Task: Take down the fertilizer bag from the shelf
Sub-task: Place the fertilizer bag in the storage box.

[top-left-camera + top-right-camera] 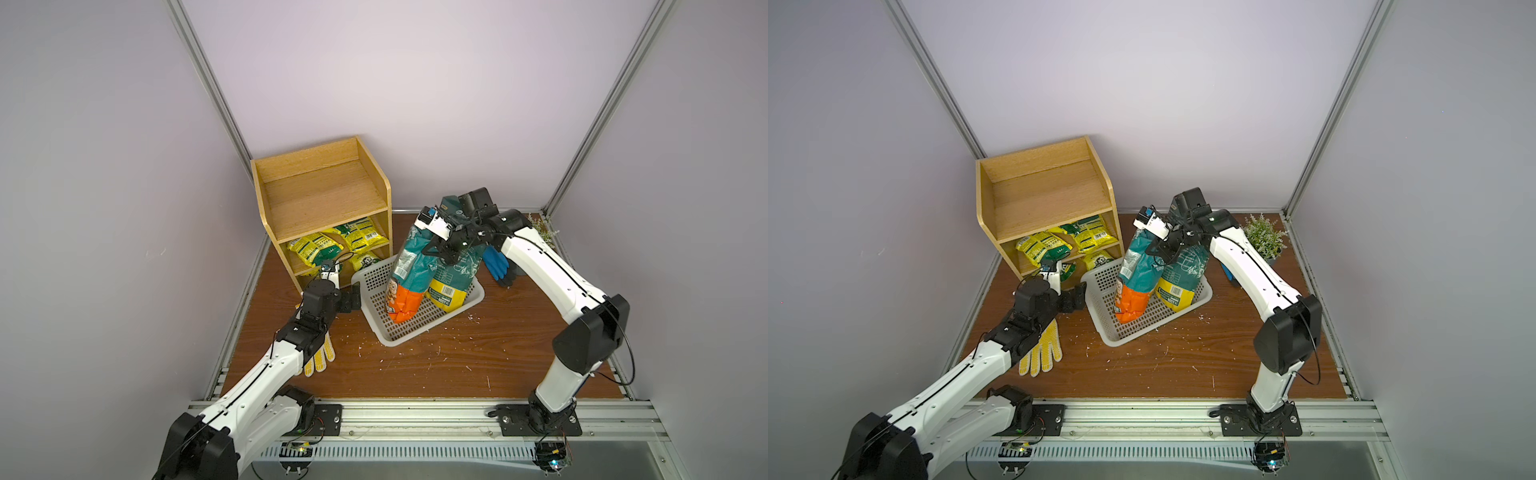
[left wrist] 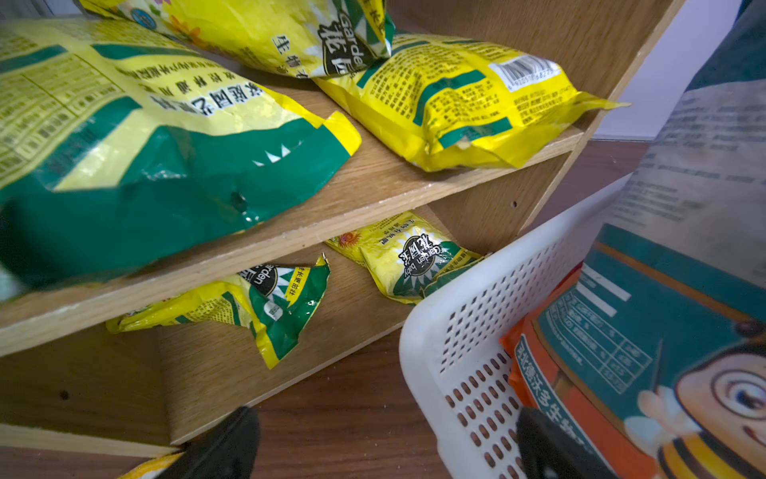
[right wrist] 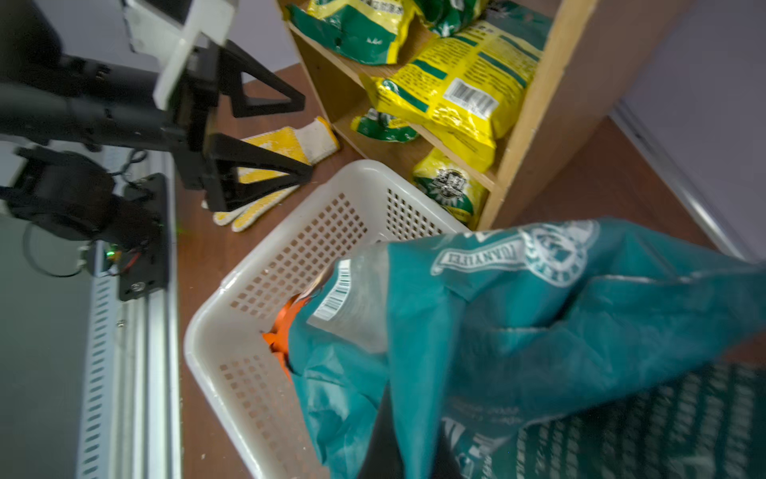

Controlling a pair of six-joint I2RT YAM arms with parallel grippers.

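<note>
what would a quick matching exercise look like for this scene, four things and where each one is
Things
1. teal-orange bag
2. yellow glove
3. plant
4. yellow bags

Places
A. on the shelf's lower tiers
B. lying flat on the table
C. standing in the basket
D. upright in the far corner

Pairs: 1-C, 2-B, 3-D, 4-A
</note>
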